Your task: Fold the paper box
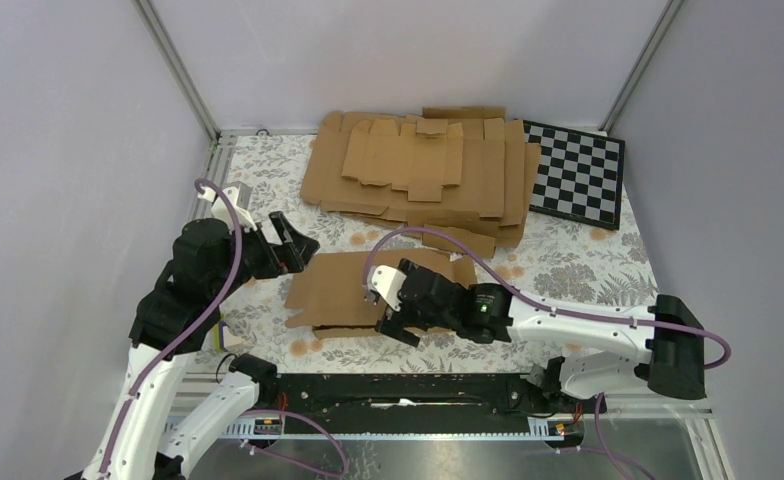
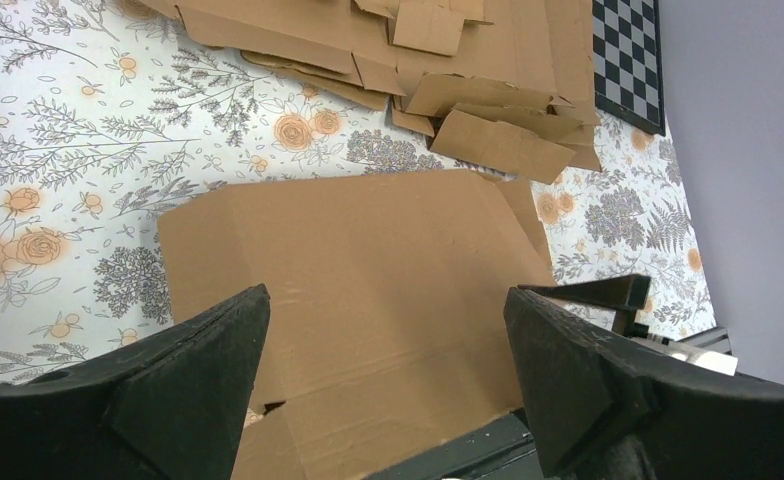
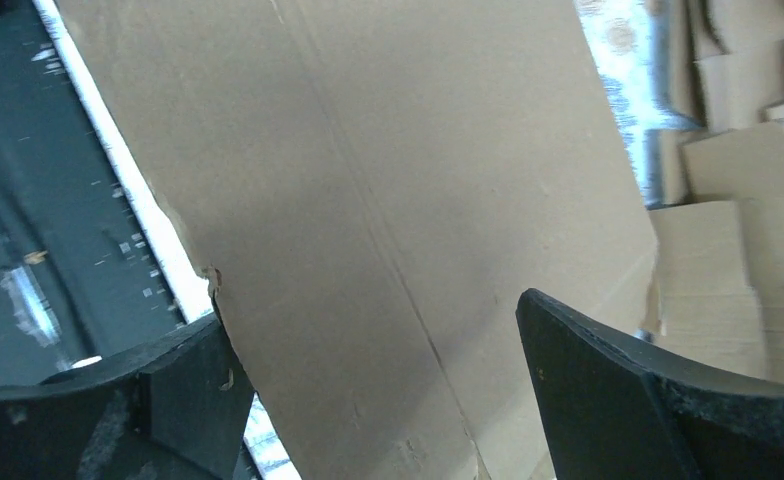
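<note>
The paper box (image 1: 338, 290) is a flat brown creased sheet lying on the floral table near the front edge. My left gripper (image 1: 293, 245) is open and empty, high above the sheet's far left corner. In the left wrist view the sheet (image 2: 368, 260) fills the space between my fingers (image 2: 198, 370). My right gripper (image 1: 386, 305) is open over the sheet's right part. In the right wrist view the sheet (image 3: 388, 180) runs between the wide-apart jaws, its near edge against the left finger (image 3: 178, 390). Neither gripper holds it.
A pile of flat brown blanks (image 1: 418, 170) lies at the back of the table, with loose pieces reaching toward the sheet (image 2: 498, 140). A checkerboard (image 1: 578, 170) lies at the back right. The black front rail (image 1: 398, 390) runs just below the sheet's near edge.
</note>
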